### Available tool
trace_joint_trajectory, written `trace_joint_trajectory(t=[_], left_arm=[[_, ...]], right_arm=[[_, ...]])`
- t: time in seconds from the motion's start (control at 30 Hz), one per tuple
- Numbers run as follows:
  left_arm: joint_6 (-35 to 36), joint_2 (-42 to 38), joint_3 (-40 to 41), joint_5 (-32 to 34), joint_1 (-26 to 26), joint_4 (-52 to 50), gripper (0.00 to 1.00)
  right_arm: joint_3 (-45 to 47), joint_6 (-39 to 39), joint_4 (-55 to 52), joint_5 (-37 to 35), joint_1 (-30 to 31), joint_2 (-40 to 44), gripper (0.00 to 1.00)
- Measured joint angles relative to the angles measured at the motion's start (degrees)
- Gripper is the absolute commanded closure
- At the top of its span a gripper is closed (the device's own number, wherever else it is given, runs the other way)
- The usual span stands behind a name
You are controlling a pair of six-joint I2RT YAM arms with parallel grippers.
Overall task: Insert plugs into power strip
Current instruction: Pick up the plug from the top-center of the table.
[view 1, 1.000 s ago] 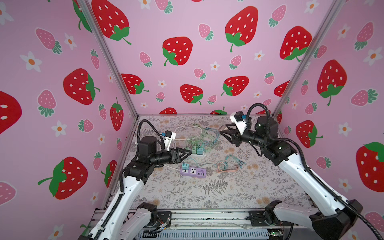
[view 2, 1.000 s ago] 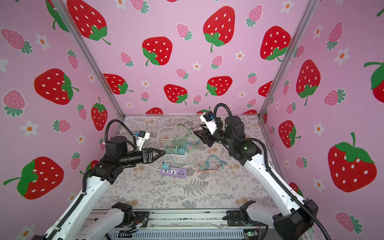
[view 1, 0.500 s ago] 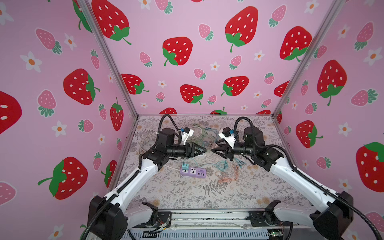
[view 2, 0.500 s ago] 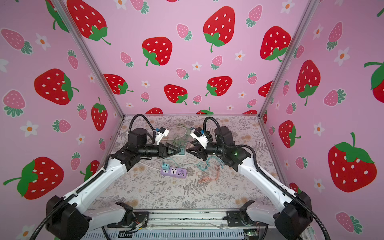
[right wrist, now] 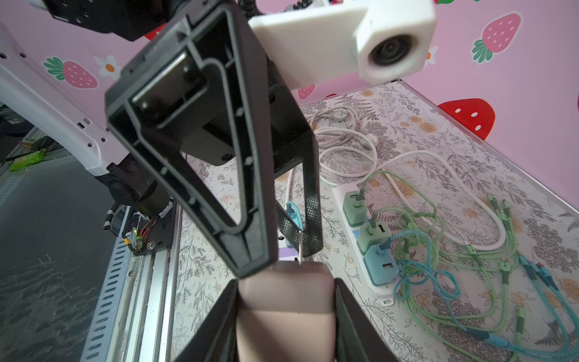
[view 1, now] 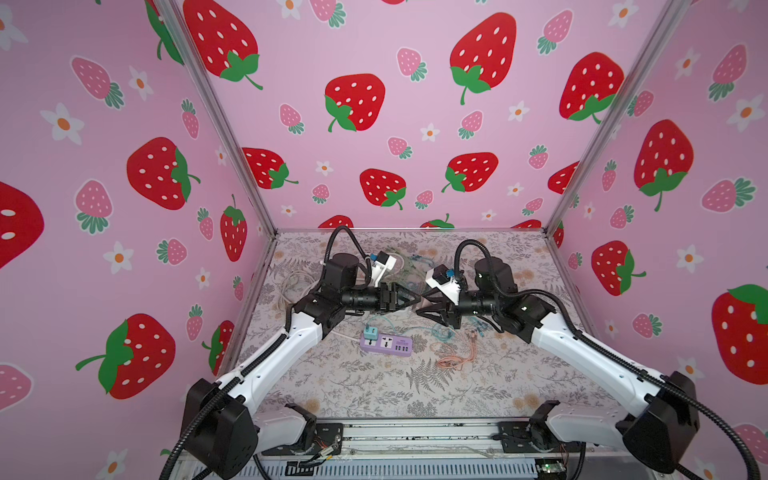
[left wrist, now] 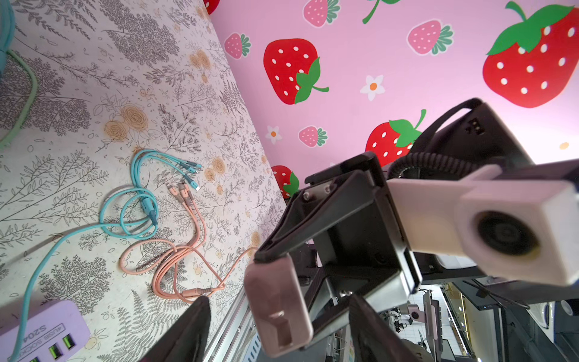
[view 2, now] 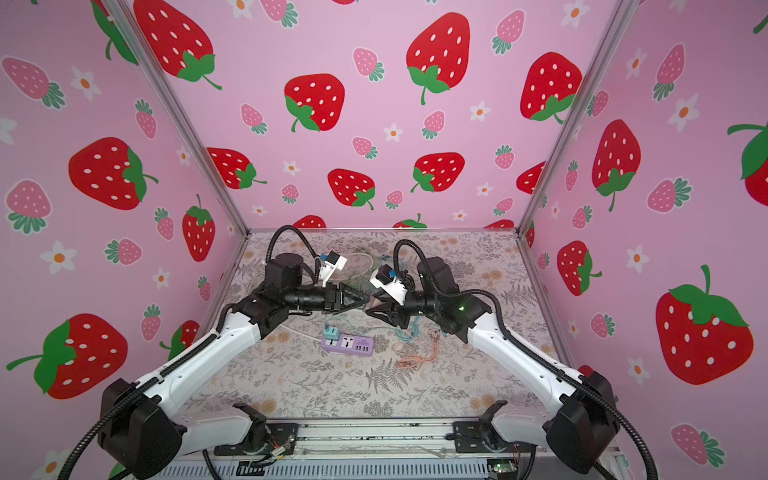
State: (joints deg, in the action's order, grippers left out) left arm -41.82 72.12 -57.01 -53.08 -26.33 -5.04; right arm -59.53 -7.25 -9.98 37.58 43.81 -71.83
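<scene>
Plug in the grip: the peach-pink plug (right wrist: 283, 313) is a rounded pastel cube whose thin metal prongs point away from the arm that carries it. It hangs in mid-air between the two arms, above the middle of the table.
Right gripper (right wrist: 285, 282): it pinches the plug's body between both fingers.
Left gripper (left wrist: 279, 299): its fingers are spread, one on each side of the plug's pronged end. Whether they touch it cannot be told.
Other plugs: a teal plug (view 1: 371, 332) stands in the end socket of the purple power strip (view 1: 388, 345). Two mint green plugs (right wrist: 354, 208), (right wrist: 372, 235) and a teal-blue plug (right wrist: 380, 264) sit in a row in the white power strip (right wrist: 340, 191).
Writing: the purple strip reads "S204" and "4USB SOCKE", upside down in the left wrist view.
Cables: a teal cable (left wrist: 138, 200) and a peach cable (left wrist: 175, 260) lie looped beside the purple strip. Green cables (right wrist: 438, 225) are tangled by the white strip, with white cords (right wrist: 344, 141) coiled beyond it.
Surface: the table (view 1: 374, 395) is pale, printed with grey ferns and tan flowers.
Room: the pink walls (view 1: 415, 124) carry red and pink strawberries and white flowers. An aluminium rail (view 1: 415, 436) runs along the front edge.
</scene>
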Motion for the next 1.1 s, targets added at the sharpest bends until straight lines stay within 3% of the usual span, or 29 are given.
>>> trace_joint_trajectory(t=[0.5,0.77,0.9,1.1], left_arm=[[-0.04,2.91,-1.14,-3.63,-0.46,-0.96,0.49],[0.31,3.06,-1.40,-4.07,-0.55,-2.86,0.66],[-0.44,3.28,-1.44,-3.91,-0.39,-3.63,0.75],[-0.44,3.58,-1.46,-3.91,-0.42,-3.87,0.86]], right_arm=[[-2.64,-2.36,-1.99,-1.49,1.62,-1.31,0.79],[-3.96,-3.56,-3.15,-2.97,1.92,-1.97,0.78],[-4.09,-4.94,-3.45,-4.46,2.01,-2.19,0.69],[-4.09,-4.74,-3.93,-5.27,2.21,-2.29,0.42]])
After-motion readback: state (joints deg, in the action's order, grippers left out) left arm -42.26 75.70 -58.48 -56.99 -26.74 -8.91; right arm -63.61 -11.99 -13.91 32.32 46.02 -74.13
